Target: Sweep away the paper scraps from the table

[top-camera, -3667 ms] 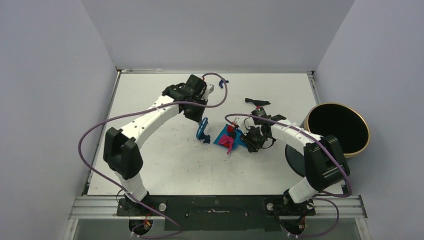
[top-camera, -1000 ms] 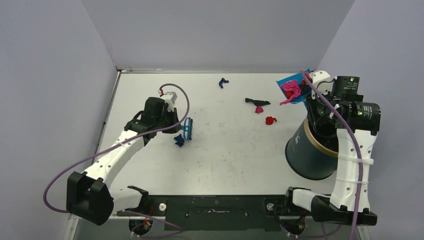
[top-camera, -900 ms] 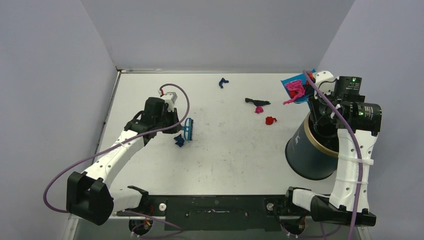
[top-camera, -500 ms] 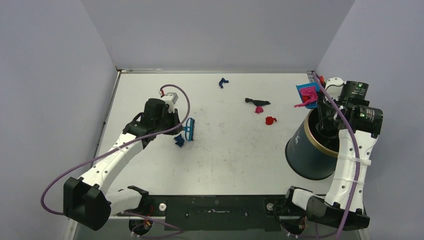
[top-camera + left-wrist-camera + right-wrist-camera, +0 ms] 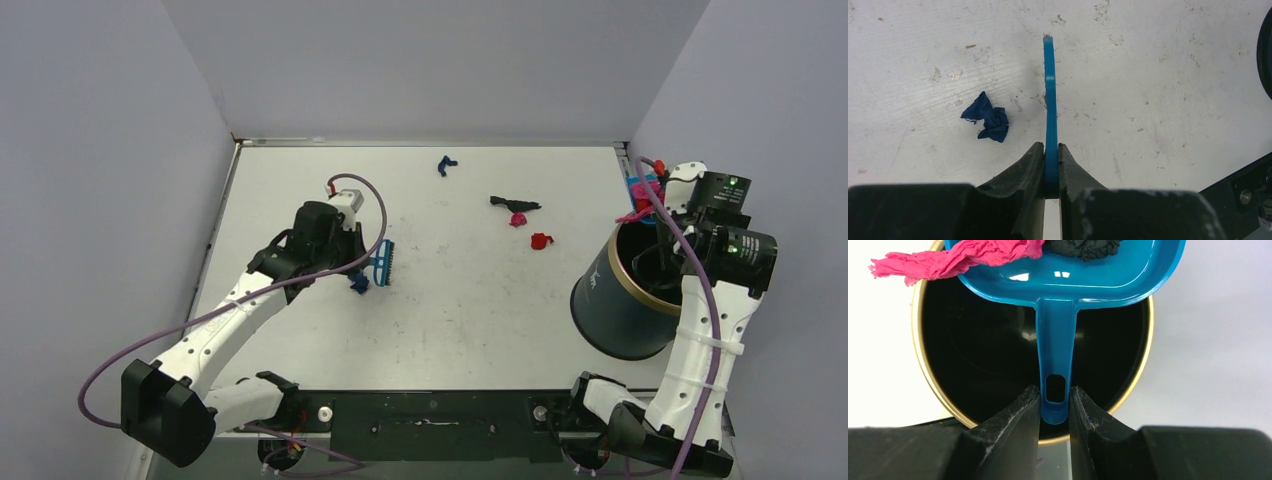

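our right jaws clamp the blue dustpan (image 5: 1074, 276) by its handle, holding pink and black paper scraps (image 5: 950, 261) over the dark bin (image 5: 916, 360). our left jaws pinch the blue brush (image 5: 1050, 100); a dark blue scrap (image 5: 988, 120) lies just beside it on the bench (image 5: 1173, 100).

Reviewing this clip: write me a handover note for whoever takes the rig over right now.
Left gripper: shut on the brush.
Right gripper: shut on the dustpan handle, held above the bin.
Done: pink scrap and black scrap in the pan, not yet tipped.
Left: tip them in, then sweep the table: near blue scrap, far blue scrap, black strip, red bit beside it, nearer red scrap.
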Action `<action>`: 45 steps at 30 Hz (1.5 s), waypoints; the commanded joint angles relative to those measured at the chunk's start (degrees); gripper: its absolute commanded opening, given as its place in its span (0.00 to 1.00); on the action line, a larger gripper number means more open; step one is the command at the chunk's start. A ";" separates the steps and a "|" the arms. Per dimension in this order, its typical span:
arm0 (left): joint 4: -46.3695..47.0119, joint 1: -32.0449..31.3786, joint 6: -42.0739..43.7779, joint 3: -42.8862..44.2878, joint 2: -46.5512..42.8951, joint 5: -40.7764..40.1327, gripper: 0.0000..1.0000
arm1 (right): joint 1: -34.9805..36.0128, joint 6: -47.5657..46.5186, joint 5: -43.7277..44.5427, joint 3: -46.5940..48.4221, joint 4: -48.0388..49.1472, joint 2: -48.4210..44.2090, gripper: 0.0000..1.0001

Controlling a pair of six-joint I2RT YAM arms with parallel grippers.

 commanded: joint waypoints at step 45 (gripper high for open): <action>0.08 0.19 1.74 1.51 -2.05 -1.58 0.02 | -0.43 -47.62 31.47 4.26 6.87 -0.81 0.05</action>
